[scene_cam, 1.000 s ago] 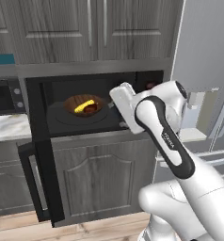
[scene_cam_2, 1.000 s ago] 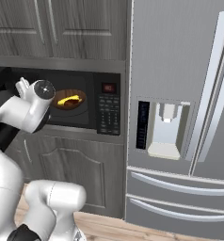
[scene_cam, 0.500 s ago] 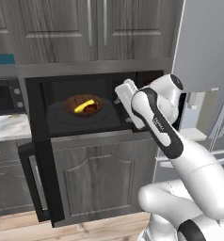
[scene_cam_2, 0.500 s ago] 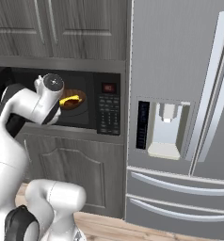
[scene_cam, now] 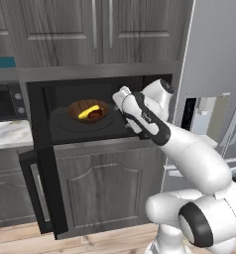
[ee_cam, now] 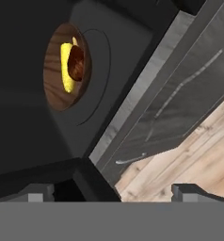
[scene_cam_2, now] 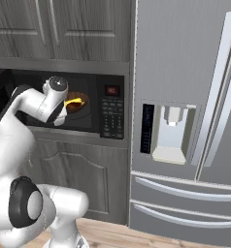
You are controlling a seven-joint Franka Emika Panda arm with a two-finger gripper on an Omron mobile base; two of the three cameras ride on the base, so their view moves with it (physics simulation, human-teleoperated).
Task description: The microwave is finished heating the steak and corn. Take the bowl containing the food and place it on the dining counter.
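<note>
Two foods sit in the bowl (scene_cam: pixel 88 110) in the left base view: the corn (scene_cam: pixel 87 112) across the front, the steak (scene_cam: pixel 95 114) just beside it to the right. The bowl rests on the round turntable inside the microwave (scene_cam: pixel 92 129), whose door (scene_cam: pixel 39 198) hangs wide open to the left. The gripper (scene_cam: pixel 119 97) is at the right of the cavity mouth, near the bowl's right rim but apart from it. It holds nothing, and its fingers are hard to make out from this side.

From the right base view, the arm's wrist covers most of the opening; a slice of bowl (scene_cam_2: pixel 78 101) and corn (scene_cam_2: pixel 73 102) peeps past it, with the button panel (scene_cam_2: pixel 111 114) and the refrigerator (scene_cam_2: pixel 185 121) to the right.

In the hand view the camera is rolled, and the two finger tips stand far apart — released, empty. The bowl (ee_cam: pixel 62 70) lies well ahead, with corn (ee_cam: pixel 66 67) and steak (ee_cam: pixel 76 65) inside, and the cavity's front edge (ee_cam: pixel 132 117) runs diagonally between.

To do this well, I judge the hand should level out, slip one finger over the near rim and one under or outside it, then pinch the wall — not the food. Room is tight: the ceiling is low, the right wall is close to the wrist, and the front sill must be cleared when drawing the bowl out level. The open door blocks the left, so backing straight out looks safest.
</note>
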